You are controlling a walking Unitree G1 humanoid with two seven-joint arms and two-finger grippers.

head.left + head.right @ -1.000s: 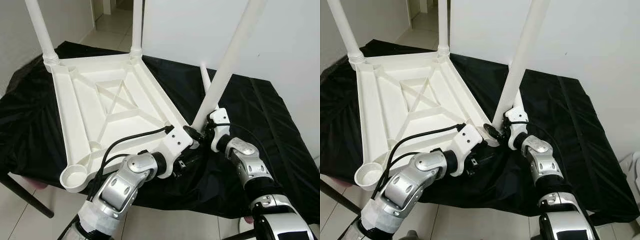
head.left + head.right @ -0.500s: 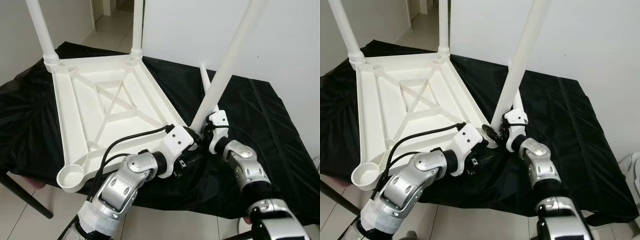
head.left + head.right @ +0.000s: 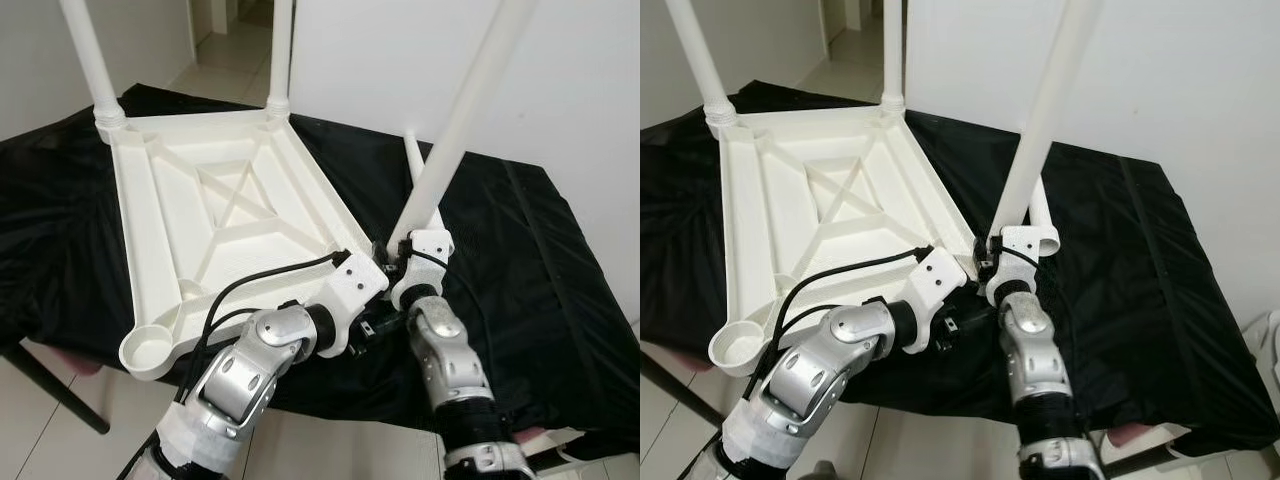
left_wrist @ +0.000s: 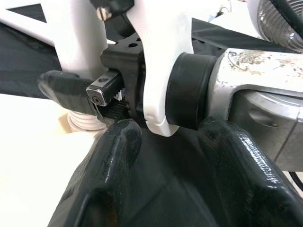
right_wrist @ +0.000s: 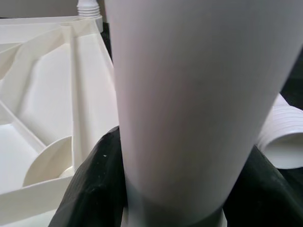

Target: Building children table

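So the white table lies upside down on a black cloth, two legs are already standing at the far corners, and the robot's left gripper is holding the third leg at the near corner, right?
Nearly. It is the right gripper, not the left, that is shut around the third leg, as the right wrist view shows. The left gripper sits open beside it. The upturned table, black cloth and two far legs are as you say.

Upturned tabletop [image 3: 215, 215] lies on cloth [image 3: 520, 260]; loose leg [image 3: 412, 165] to its right.

tabletop [image 3: 230, 215]: 1 | legs [image 3: 462, 120]: 3 upright, 1 lying | black cloth [image 3: 520, 250]: 1
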